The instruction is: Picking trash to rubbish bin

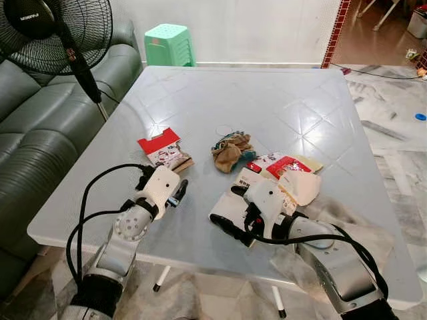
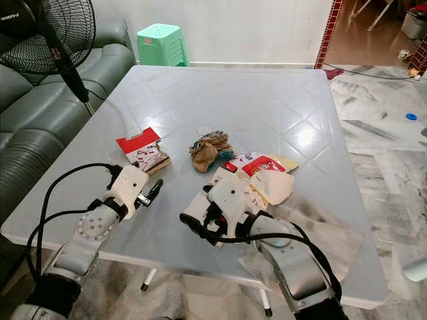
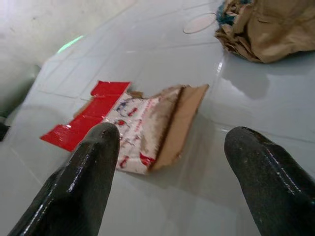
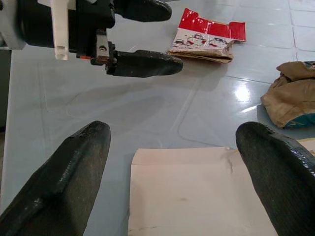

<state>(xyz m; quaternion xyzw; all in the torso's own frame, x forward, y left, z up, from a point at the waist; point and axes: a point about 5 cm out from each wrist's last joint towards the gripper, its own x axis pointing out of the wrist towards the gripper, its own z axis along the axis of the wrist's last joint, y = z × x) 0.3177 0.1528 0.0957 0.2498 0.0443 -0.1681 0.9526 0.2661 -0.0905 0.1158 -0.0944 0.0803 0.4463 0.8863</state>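
Trash lies on a pale grey table (image 1: 267, 100). A flattened red-and-white carton (image 1: 163, 150) lies just ahead of my left gripper (image 1: 179, 190), which is open with nothing between its fingers (image 3: 93, 172). At mid-table sits a crumpled brown paper wad (image 1: 230, 150). To its right are a red-and-white wrapper (image 1: 280, 163) and a crumpled white piece (image 1: 300, 187). My right gripper (image 4: 174, 167) is open, low over a flat cream card (image 4: 197, 191) that lies between its fingers (image 4: 74, 167). In the right wrist view, the left gripper (image 4: 142, 37) is ahead, beside the carton (image 4: 206, 37).
A standing fan (image 1: 60, 33) and a dark green sofa (image 1: 33, 133) are on the left. A green stool (image 1: 170, 43) stands beyond the table's far edge. A clear plastic sheet (image 1: 353, 223) lies under my right arm near the front edge. Tiled floor (image 1: 393, 133) is on the right.
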